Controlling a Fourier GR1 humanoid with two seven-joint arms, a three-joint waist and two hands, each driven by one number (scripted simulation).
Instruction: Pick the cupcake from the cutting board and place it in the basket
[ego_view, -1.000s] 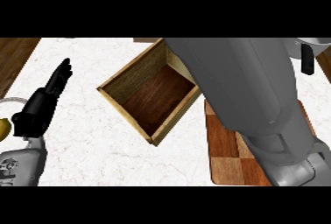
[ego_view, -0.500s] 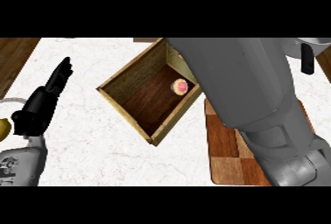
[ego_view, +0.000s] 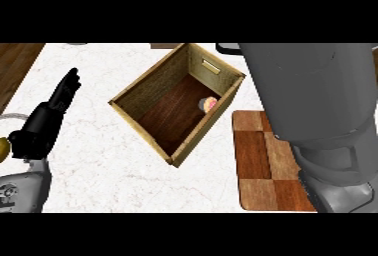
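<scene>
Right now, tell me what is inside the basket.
The cupcake lies inside the basket, against its right wall, partly hidden by that wall. Nothing else shows on the dark floor.

Left hand (ego_view: 46, 122): black, slim fingers tapering to a narrow tip, broader matte black palm block below. It shows left of the basket (ego_view: 151, 82).

Left forearm (ego_view: 22, 187): light grey shell, rounded end, with small dark round marks like screw heads on its lower face; a thin pale ring sits where it meets the hand.

Right forearm (ego_view: 314, 95): large smooth mid-grey cylinder right of the basket, shaded darker along its right side. Below it, a darker grey cuff band, then a lighter grey segmented section with angled panels and seams. The right hand itself is not in view.
</scene>
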